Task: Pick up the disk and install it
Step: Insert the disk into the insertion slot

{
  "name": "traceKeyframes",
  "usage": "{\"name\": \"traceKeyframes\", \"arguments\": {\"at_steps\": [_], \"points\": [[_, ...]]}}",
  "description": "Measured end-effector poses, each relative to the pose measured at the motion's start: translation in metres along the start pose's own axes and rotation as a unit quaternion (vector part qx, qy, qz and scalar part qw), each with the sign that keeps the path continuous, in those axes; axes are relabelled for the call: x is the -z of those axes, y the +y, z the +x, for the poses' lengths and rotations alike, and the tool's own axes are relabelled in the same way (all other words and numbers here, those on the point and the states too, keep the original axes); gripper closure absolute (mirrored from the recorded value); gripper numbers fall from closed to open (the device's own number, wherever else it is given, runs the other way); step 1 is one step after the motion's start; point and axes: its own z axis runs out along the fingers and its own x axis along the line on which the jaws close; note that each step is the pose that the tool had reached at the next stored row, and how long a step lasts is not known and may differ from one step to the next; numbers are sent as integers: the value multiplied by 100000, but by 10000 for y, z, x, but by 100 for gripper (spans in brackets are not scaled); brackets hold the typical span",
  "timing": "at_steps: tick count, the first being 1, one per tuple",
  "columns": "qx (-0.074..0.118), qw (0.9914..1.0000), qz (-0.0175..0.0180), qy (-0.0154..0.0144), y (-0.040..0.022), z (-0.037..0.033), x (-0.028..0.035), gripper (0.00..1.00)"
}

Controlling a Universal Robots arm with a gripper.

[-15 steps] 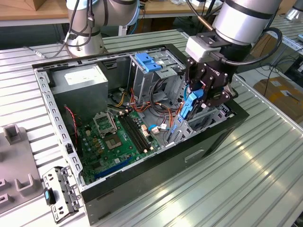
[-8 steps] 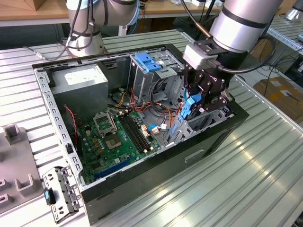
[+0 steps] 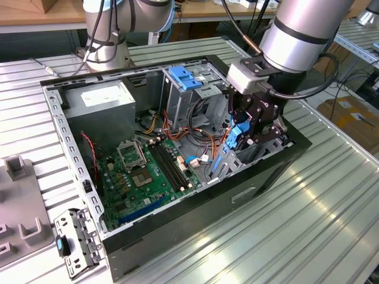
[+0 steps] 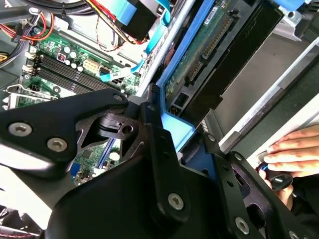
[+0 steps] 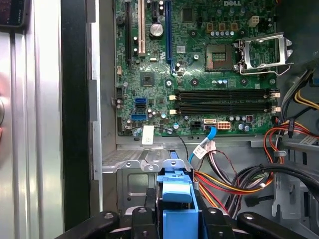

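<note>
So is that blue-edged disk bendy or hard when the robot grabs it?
Probably hard, not bendy: the disk looks like a solid dark slab with a circuit board on one face. Likely a bit delicate too, since that board is bare. The gripper pinches its blue plastic rails, which might be slightly slippery.

1. Arm (image 3: 299,29) reaches in from the exterior view's right, wrist tipped steeply down.
2. Gripper (image 3: 244,139) hangs low, pointing downward.
3. Fingers (image 5: 145,224), seen in the first wrist view, closed on the disk (image 3: 237,131), gripping both sides, disk on edge.
</note>
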Motion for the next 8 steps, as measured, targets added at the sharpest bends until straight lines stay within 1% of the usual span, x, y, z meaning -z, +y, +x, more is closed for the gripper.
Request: {"name": "traceKeyframes", "arguments": {"at_steps": [7, 8], "points": [[2, 100000, -4, -4, 0, 0, -3, 62], [1, 100000, -5, -3, 0, 0, -3, 56]]}}
